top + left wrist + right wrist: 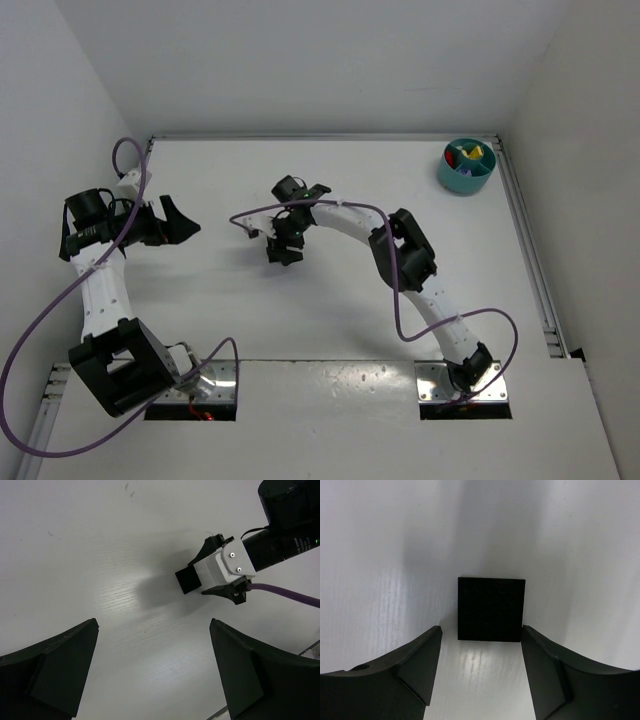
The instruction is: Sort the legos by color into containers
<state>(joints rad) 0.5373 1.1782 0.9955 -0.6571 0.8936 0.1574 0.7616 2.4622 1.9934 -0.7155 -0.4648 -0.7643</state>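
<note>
The teal dish (466, 166) stands at the table's far right corner, with yellow bricks (474, 152) and a red brick (455, 155) in its compartments. No loose small bricks show on the table. A black square studded plate (491, 609) lies flat on the table. My right gripper (481, 634) is open and points down at it, with the fingertips at either side of the plate's near edge and not closed on it; in the top view this gripper (283, 252) hides the plate. My left gripper (182, 222) is open and empty at the left, also in its wrist view (153, 622).
White walls enclose the table at the back and on both sides. A metal rail (530, 260) runs along the right edge. Purple cables loop off both arms. The right wrist camera housing (225, 567) shows in the left wrist view.
</note>
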